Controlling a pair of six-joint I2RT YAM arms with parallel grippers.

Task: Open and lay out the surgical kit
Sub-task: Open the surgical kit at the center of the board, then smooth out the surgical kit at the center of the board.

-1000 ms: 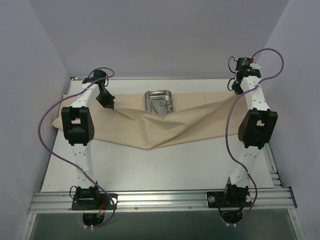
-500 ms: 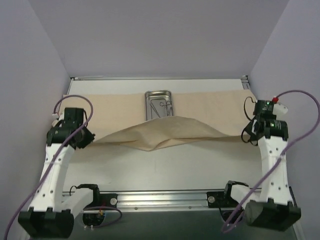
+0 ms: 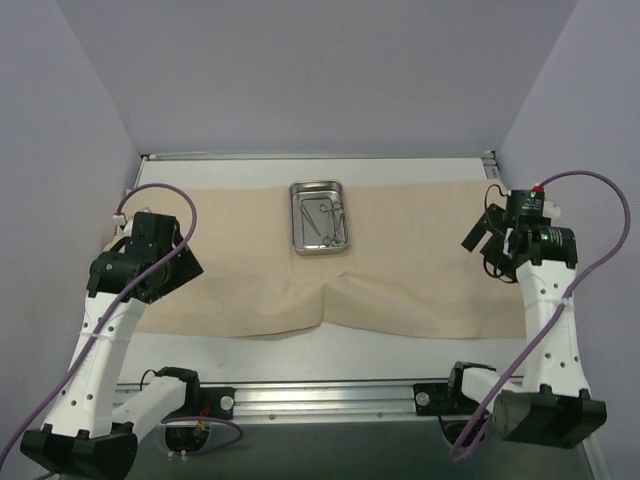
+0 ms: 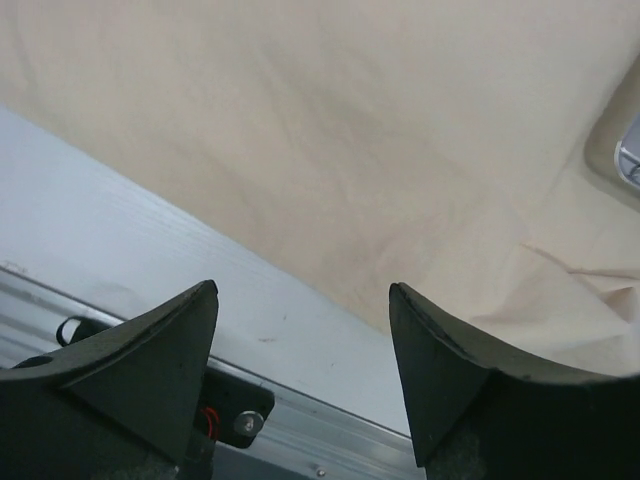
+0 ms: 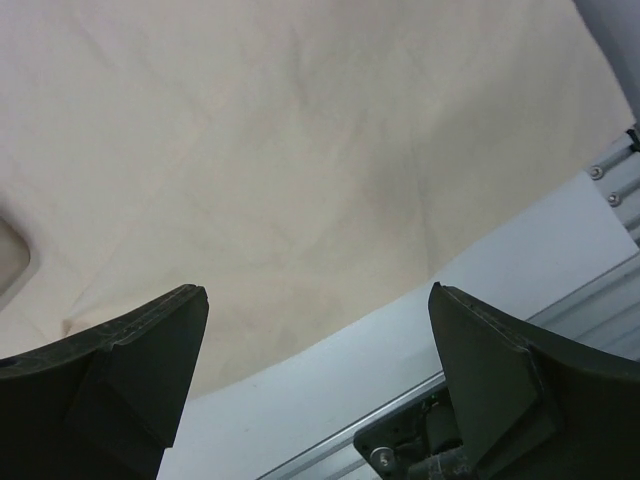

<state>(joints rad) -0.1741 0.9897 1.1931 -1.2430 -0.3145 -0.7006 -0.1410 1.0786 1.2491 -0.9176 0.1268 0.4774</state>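
The beige cloth wrap [image 3: 420,270] lies open and flat across the table [image 3: 400,350], reaching from one side to the other. The small steel tray [image 3: 319,184] sits on it at the far middle. Its long side points away from the arms. The thin ring-handled instruments [image 3: 325,215] are inside it. They look like two, but they are too small to count for sure.

The left gripper [image 4: 305,290] hangs over the left part of the cloth, close to its near edge. Its jaws are apart and hold nothing. The right gripper [image 5: 318,290] hangs over the right part with its jaws wide apart and nothing in them.

The tray is between the two grippers and farther back than both. It is to the right of the left gripper and to the left of the right one. Both are well apart from it, about the same, so either arm could go for the instruments next.

Half a second ago both grippers pinched the near flap, and it sagged in the air between them. Now they have let go. The flap is down flat, with one small crease [image 3: 330,295] left in front of the tray.
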